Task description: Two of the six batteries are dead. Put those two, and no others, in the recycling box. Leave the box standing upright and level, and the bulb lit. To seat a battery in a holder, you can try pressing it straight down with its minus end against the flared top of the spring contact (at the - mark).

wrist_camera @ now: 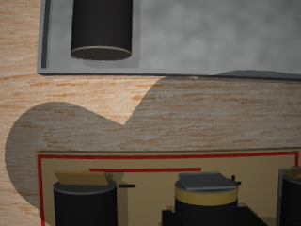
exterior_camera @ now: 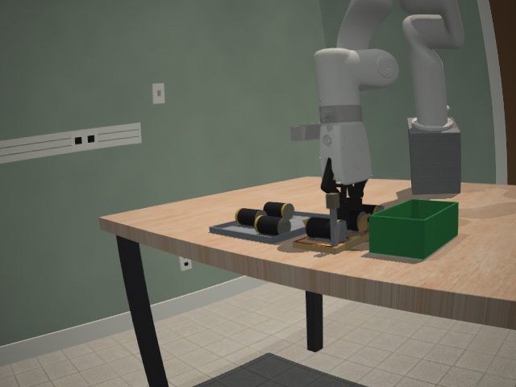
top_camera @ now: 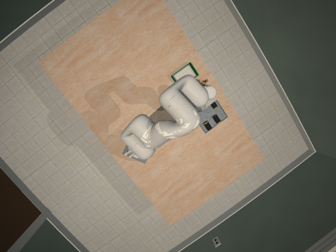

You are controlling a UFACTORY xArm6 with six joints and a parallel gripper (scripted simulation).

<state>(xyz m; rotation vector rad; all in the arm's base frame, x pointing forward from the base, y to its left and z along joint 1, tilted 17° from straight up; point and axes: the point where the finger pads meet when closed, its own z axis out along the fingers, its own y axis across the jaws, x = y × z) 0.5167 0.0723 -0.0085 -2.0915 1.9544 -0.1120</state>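
Green box (exterior_camera: 410, 233) stands upright on the wood table (exterior_camera: 216, 245), open side up, just beside the tan board (exterior_camera: 321, 245) with its red lines. Seen from the side, the white arm (exterior_camera: 339, 87) hangs straight down over that board, and the gripper (exterior_camera: 347, 200) is low among the batteries there, its dark fingers (exterior_camera: 329, 176) closed part way on a battery (exterior_camera: 354, 218) that is mostly hidden behind them. Whether that battery is seated in its holder or a little above it, I cannot tell.

In front of the gripper another black battery (exterior_camera: 318, 226) lies on the board, next to a grey post (exterior_camera: 333, 220) with a tan cap. Left of the board sits the grey tray (exterior_camera: 233, 230), with three black, gold-ended batteries (exterior_camera: 272, 223) lying in it, close together.

The wrist view looks along the board (wrist_camera: 150, 188): a battery with a gold band (wrist_camera: 206, 200) under a grey contact in the middle, a plain black one (wrist_camera: 85, 204) under a tan tab to the left, and a third cut off at the right edge. Beyond them, across a strip of table, lies the tray (wrist_camera: 212, 42) with one battery (wrist_camera: 101, 28) in view.

From above, the arm (top_camera: 176, 108) covers the board and part of the box (top_camera: 180, 71).
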